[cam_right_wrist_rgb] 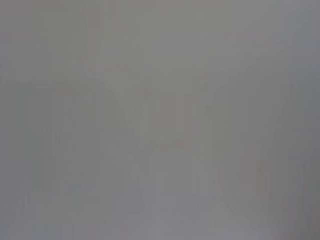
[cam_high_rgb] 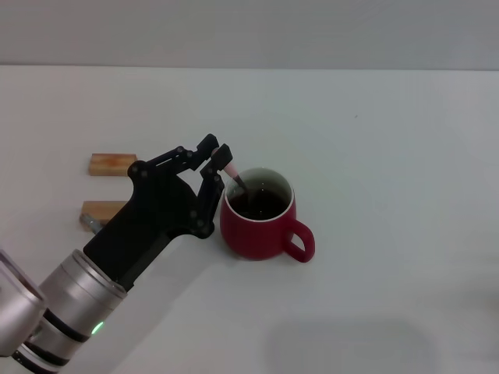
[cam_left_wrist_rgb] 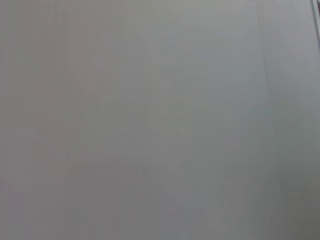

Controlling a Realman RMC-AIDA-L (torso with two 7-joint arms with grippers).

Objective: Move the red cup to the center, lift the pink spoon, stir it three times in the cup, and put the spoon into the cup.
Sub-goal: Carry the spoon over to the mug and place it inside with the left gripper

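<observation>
The red cup (cam_high_rgb: 261,220) stands on the white table near the middle of the head view, its handle toward the front right, dark liquid inside. My left gripper (cam_high_rgb: 219,157) is just left of the cup's rim and is shut on the pale pink handle of the pink spoon (cam_high_rgb: 234,173). The spoon slants down over the rim, its metal neck and bowl in the liquid. The right gripper is out of view. Both wrist views show only plain grey.
Two wooden blocks lie to the left of my arm: one (cam_high_rgb: 112,164) farther back, one (cam_high_rgb: 101,212) nearer and partly hidden by the arm. The white table (cam_high_rgb: 374,140) reaches back to a grey wall.
</observation>
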